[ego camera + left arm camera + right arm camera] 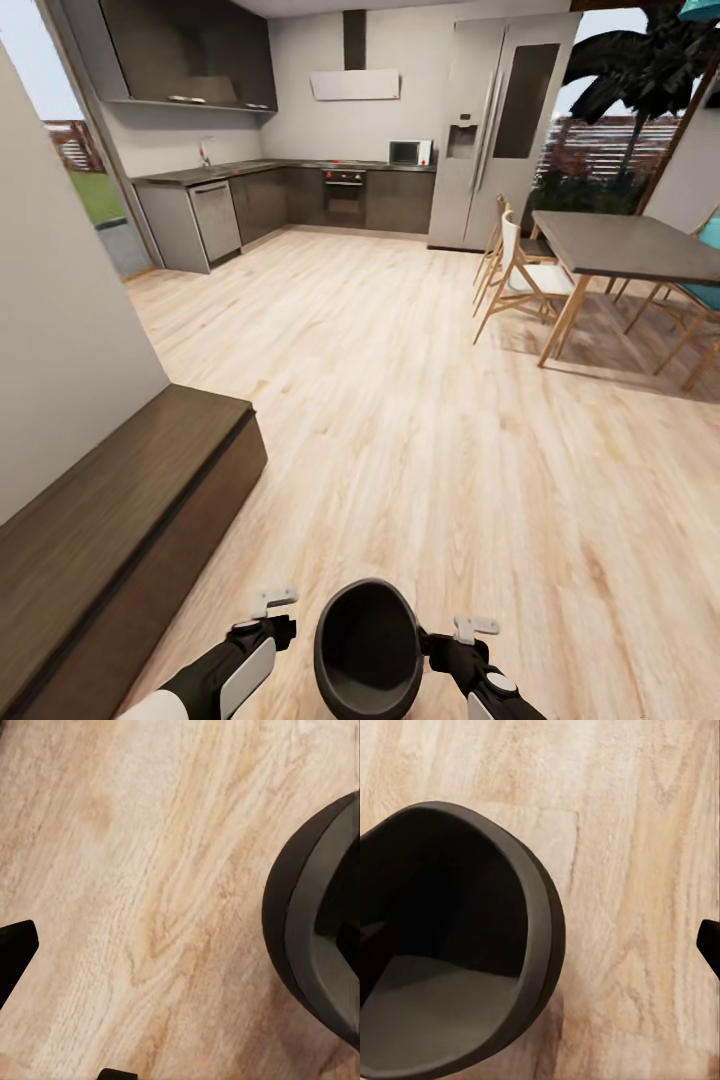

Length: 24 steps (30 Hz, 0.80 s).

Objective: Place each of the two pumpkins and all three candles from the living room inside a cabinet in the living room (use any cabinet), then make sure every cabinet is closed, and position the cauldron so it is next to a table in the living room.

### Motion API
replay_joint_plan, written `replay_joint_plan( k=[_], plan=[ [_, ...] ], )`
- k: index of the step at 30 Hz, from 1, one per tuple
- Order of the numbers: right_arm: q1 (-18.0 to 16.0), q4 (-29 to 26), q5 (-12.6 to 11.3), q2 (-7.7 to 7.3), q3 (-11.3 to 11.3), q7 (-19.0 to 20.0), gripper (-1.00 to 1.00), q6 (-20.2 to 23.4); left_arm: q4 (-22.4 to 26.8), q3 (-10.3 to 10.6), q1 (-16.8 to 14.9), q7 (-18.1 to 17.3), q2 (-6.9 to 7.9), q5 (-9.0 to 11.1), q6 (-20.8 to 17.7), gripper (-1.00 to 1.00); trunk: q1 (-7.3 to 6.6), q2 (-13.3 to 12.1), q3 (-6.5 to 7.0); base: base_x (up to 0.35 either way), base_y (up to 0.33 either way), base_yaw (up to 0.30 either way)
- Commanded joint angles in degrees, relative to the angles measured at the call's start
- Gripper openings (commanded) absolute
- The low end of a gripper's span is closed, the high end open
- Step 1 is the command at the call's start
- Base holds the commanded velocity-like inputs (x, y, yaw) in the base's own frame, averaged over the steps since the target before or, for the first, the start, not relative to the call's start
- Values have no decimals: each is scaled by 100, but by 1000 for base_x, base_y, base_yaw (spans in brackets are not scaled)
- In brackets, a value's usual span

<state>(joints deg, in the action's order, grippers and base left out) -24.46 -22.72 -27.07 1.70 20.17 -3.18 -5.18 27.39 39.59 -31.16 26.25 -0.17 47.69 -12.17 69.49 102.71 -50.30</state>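
Black cauldron at 6 o'clock in the head view, above pale wood floor, between both arms. Right gripper beside the pot's rim at 3 o'clock. Left gripper just beside the pot at 9 o'clock; jaw state impossible to tell. Dark cabinet at 8 o'clock, shut. Dining table at 2 o'clock.
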Motion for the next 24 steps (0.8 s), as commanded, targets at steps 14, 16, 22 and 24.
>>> replay_joint_plan(
  k=[14, 16, 22, 24],
  plan=[
    [-6, 5, -52, -3, 48, -33, 100, -27, 13, 40, -4, 47, 8, 30, -14, 100, 0, 2, -4, 64, -51, -40],
    [-6, 5, -52, -3, 48, -32, 100, -27, 12, 40, -4, 47, 8, 30, -14, 100, 0, 2, -4, 9, -6, 0],
    [-6, -1, -46, -3, 48, -33, 100, -27, 12, 40, -4, 47, 8, 30, -14, 100, 0, 2, -4, 2, -2, 0],
    [-6, -3, -49, -1, 48, -33, 100, -19, 12, 40, -4, 47, 8, 30, -15, 100, 0, 2, -4, 0, 0, 0]
  ],
)
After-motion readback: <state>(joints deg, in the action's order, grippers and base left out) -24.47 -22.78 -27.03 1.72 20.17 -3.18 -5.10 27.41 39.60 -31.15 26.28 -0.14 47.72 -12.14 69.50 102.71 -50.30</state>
